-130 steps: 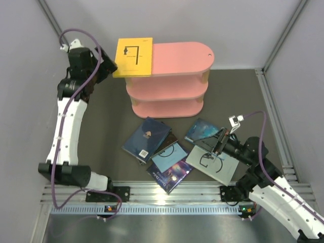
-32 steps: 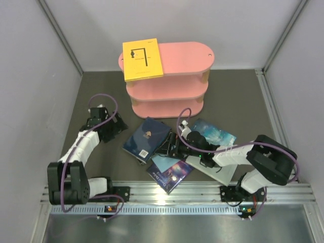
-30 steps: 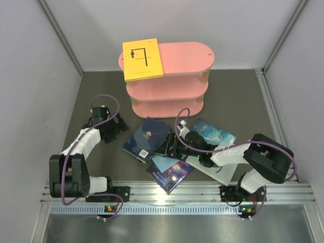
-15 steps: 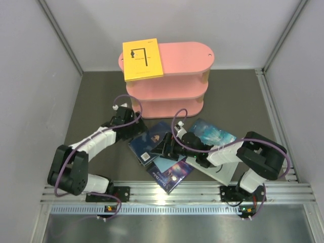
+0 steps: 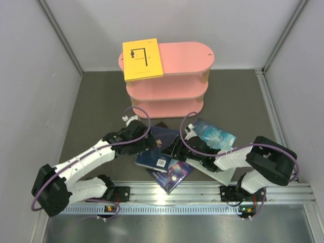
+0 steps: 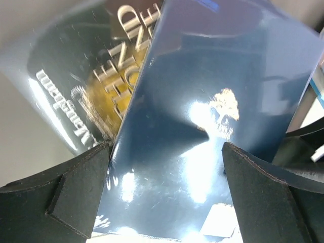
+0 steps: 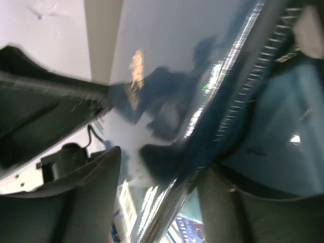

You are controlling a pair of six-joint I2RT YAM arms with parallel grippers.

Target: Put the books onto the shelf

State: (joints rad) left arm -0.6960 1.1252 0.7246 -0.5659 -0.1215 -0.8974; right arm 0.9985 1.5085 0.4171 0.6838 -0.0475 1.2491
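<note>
The navy book [image 5: 152,158] is seen overlapping the black book [image 6: 76,66], gold-lettered "END", on the bench [image 5: 96,101] before the shelf [image 5: 185,53]. It is framed by wide-spread left fingers [image 6: 76,197]; the right fingers [image 7: 86,197] are closing on it, not yet clamped.

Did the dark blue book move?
Yes. The dark blue book slid away from the pink shelf, toward the metal rail.

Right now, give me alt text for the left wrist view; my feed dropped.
A glossy navy book lies between the open fingers of the left gripper, glare on its cover. Its left edge overlaps a black book with gold lettering at upper left.
</note>
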